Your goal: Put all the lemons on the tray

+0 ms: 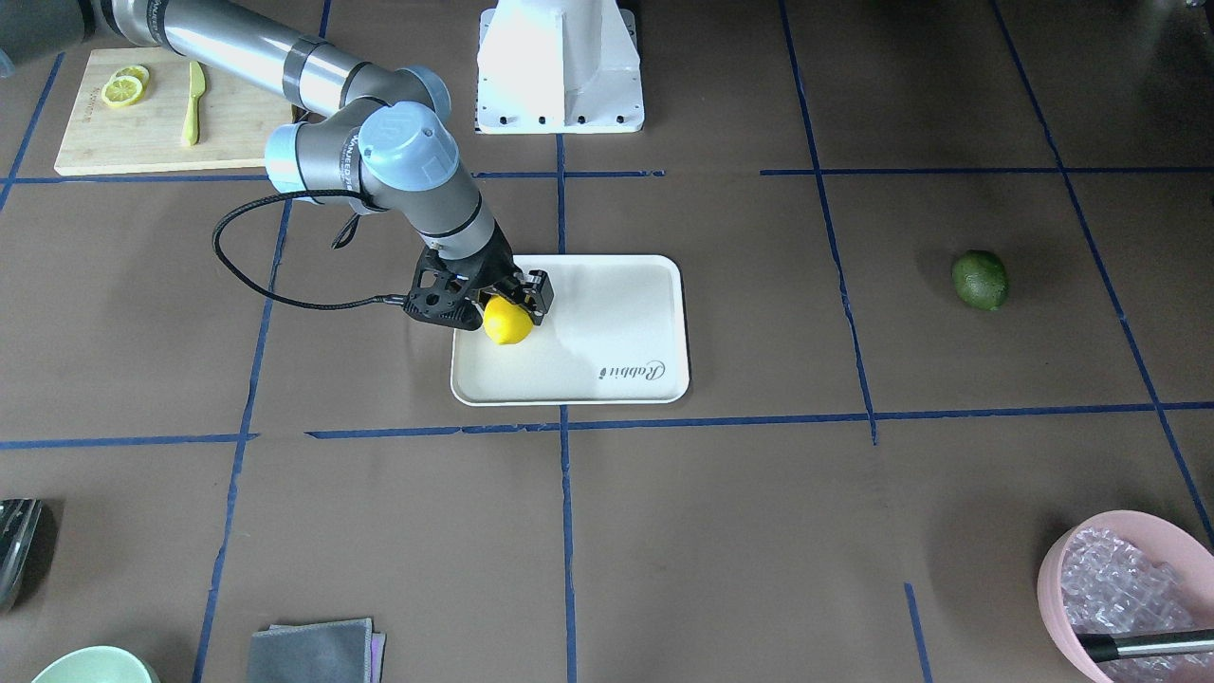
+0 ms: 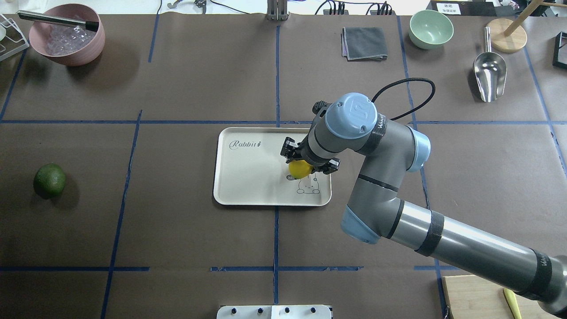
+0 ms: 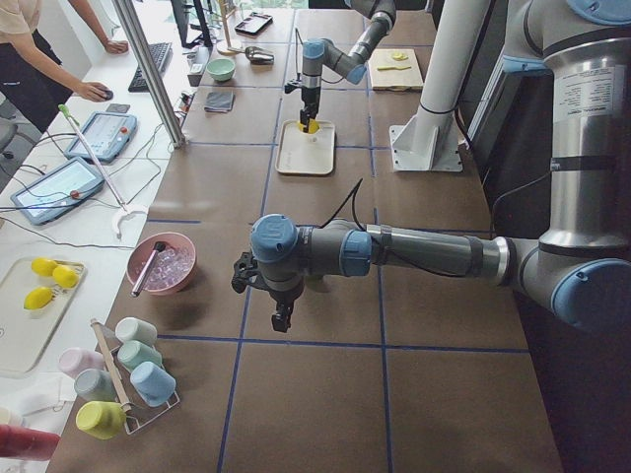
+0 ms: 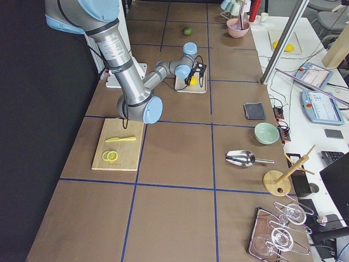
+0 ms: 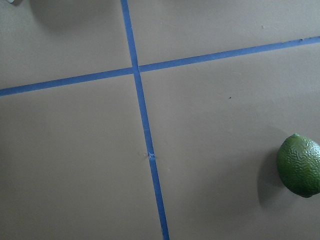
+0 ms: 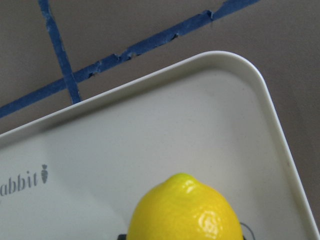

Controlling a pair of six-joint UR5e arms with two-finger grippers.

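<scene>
Right claw (image 1: 501, 308) clamped on the yellow lemon (image 1: 507, 323) over the tray (image 1: 616, 313): set it down, then part the fingers slowly so it cannot roll (green lemon (image 1: 980, 280) lies on the counter (image 1: 759, 522), well apart; left claw (image 3: 283, 320) state cannot be told).

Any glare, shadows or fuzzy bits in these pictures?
Right wrist view: a small white glare spot on the yellow lemon, everything sharp. Left wrist view: the green lemon throws a soft shadow to its left. Front-facing view: a faint shadow lies on the tray beside the yellow lemon. Overhead view: the metal scoop glints.
</scene>
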